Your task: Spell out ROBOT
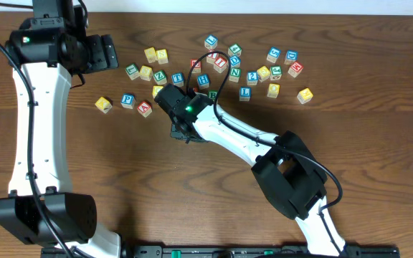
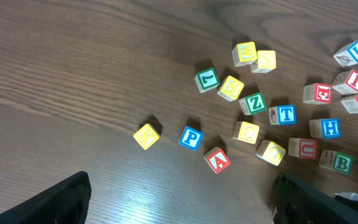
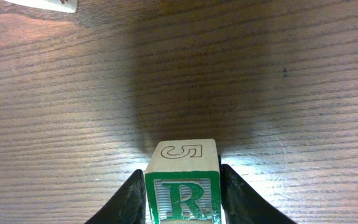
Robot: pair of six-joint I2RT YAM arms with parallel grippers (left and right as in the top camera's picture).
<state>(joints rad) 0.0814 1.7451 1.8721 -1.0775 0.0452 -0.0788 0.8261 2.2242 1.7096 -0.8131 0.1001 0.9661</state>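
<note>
Over the table [image 3: 73, 93], the right pincer [image 3: 182, 186] clamps one R block [image 3: 182, 200]; the left pincer [image 2: 182, 202] gapes.

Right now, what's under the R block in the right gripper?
Around the R block, only bare wooden table and a dark shadow show. The spot directly beneath is hidden by the block itself.

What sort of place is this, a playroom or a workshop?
Probably a robotics lab bench: a left arm and right arm stand at a wooden table scattered with alphabet blocks, and the right gripper holds a green R block.
</note>
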